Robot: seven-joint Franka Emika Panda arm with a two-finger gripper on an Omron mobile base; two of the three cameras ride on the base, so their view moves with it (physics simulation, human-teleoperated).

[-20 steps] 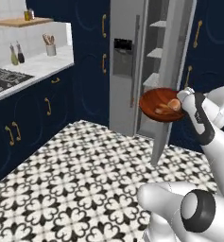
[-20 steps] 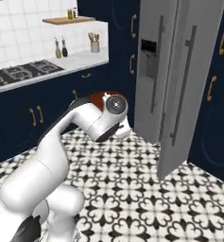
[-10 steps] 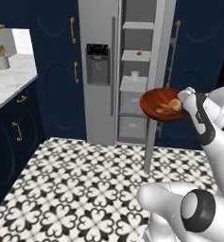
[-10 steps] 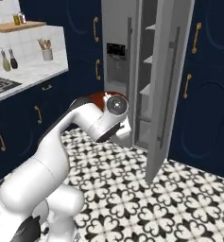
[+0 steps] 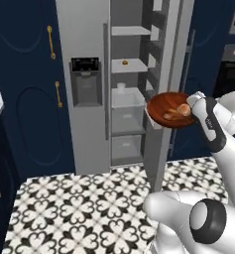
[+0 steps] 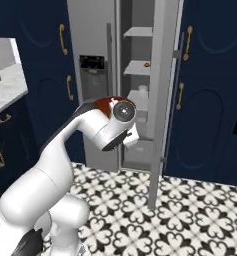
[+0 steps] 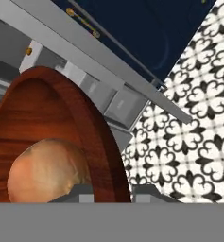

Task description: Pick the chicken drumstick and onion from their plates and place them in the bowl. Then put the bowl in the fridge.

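Observation:
My gripper is shut on the near rim of the reddish-brown bowl and holds it level in the air, in front of the fridge's open compartment. The tan onion and the brown chicken drumstick lie in the bowl, close to my fingers. In the hand view the bowl fills the left, the onion sits low in it, and the gripper pinches the rim. The open fridge door stands edge-on just behind the bowl. The plates are out of view.
Inside the fridge are white shelves, a small yellow item and clear drawers. Navy cabinets with gold handles flank it. An oven is at the right. A counter corner lies left.
The base has turned and driven toward the fridge, which now stands centred and nearer with its interior facing me. The bowl has stayed in the shut gripper.

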